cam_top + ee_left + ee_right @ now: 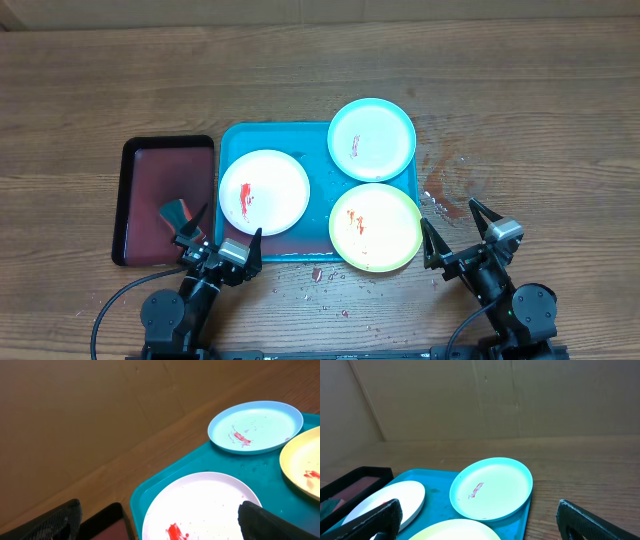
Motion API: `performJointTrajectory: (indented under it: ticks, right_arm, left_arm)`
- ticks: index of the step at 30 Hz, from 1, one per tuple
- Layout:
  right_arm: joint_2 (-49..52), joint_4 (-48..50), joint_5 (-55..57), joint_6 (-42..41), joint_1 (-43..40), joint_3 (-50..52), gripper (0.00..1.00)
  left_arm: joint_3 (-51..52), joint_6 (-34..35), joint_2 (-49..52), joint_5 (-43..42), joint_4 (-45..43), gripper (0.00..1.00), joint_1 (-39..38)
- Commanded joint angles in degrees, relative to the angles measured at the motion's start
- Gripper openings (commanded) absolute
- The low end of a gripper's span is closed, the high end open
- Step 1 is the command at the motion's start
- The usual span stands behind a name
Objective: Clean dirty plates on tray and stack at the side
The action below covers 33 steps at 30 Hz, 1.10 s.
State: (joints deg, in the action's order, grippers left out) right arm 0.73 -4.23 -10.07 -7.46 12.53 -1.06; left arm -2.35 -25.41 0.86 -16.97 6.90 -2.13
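The left gripper (222, 240) and the right gripper (458, 232) both hang at the near edge of the table (520, 100). Each has its fingers spread wide with nothing between them.

The three dirty plates lie on the blue tray (318, 150). The white plate (264, 192) is at the left. The light blue plate (371, 139) is at the far right corner. The yellow-green plate (375, 227) is at the near right corner, and its edge passes over the rim. All three carry red smears, so I judge that no cleaning is done yet.

On the dark red tray (150, 175) beside it lies a small dark thing (177, 212), just beside the left gripper. I cannot tell what it is; perhaps it is a wiper. If so, the left gripper should take it first and hold it firmly. The right gripper can then steady a plate by its edge, because these light plates will probably slide when they are wiped.
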Motion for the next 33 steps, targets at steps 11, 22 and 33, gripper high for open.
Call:
performJointTrajectory:
  ticks: [11,22,33]
  right_arm:
    - [-0.6,1.0,0.6,0.0,0.5,-0.5,1.0]
    - [2.1,0.3,1.0,-0.2,0.5,-13.1,1.0]
    - [19.5,-11.2,-0.9,-0.2,0.5,-35.5,1.0]
  left_arm:
    - [-0.5,11.6,-0.5,-0.5,-1.3,1.0,0.3]
    - [-17.9,18.8,-0.5,-0.5,13.6,1.0,0.3]
    - [-43.2,18.8,11.5,5.6,34.3,1.0,0.3]
